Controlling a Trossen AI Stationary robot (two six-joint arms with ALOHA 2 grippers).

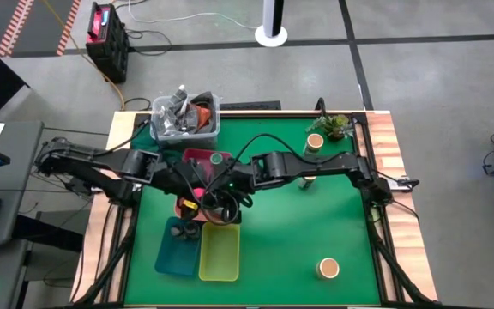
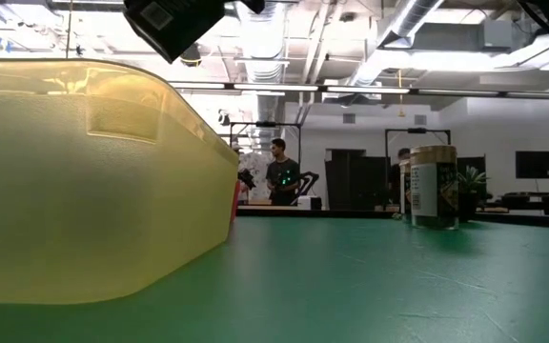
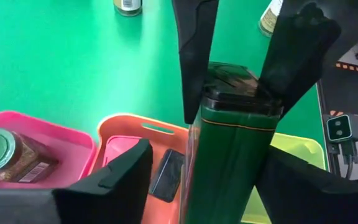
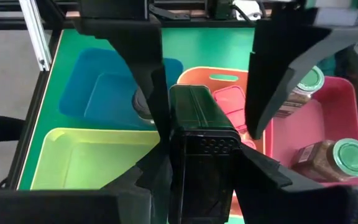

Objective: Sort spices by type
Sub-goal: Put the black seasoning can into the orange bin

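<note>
Tin: tall dark-green rectangular spice tin with black perforated lid (image 4: 199, 158) is held tilted, clamped between right gripper (image 4: 204, 134) fingers above salmon plastic tray (image 4: 219, 76). Left gripper (image 3: 197, 186) straddles its base, jaws wide.

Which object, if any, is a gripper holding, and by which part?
The right gripper holds a dark green tin by its black-lidded top end; the left gripper's fingers flank its body.

**Where all the spices are sitting**

Dark green tin with a black lid (image 4: 201, 162) is up in the air over the trays, tilted over. Two brown jars with green lids (image 4: 344, 158) lie in the pink tray. A magenta box (image 3: 122, 149) and flat black one (image 3: 167, 175) share the orange tray. Tan-topped jars (image 1: 328, 269) stand on the mat.
</note>
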